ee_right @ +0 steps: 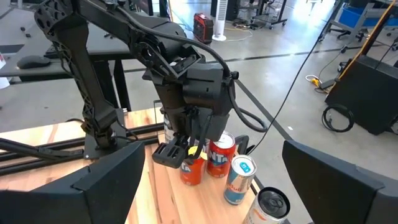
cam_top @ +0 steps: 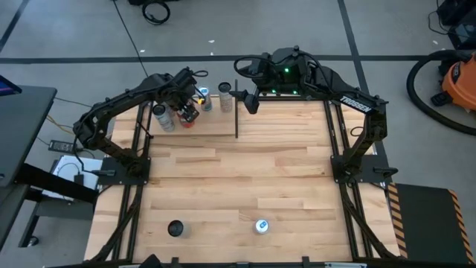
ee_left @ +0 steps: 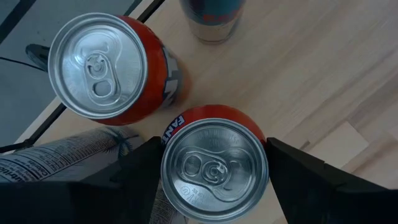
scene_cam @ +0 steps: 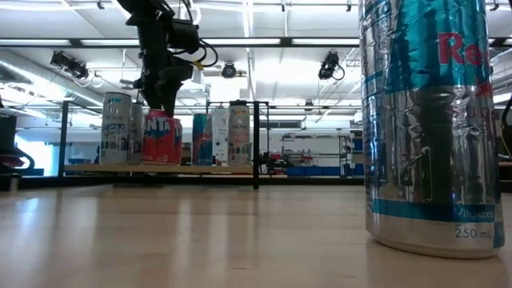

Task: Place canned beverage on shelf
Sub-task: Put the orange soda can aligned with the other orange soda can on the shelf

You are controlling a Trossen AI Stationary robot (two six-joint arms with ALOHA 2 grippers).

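From above, the plank tabletop [cam_top: 245,179] carries the shelf [cam_top: 216,123] at its far left, the left gripper [cam_top: 187,113] over cans there. The low view alone shows a ceiling-lit workshop behind. The left wrist view shows fingers [ee_left: 134,171] pinching an orange can [ee_left: 214,165], silver-topped, on the shelf. The right gripper [cam_top: 251,100] waits spread beside it.

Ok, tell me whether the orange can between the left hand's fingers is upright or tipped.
Upright: the orange can shows its round lid square-on between the left hand, standing on the shelf.
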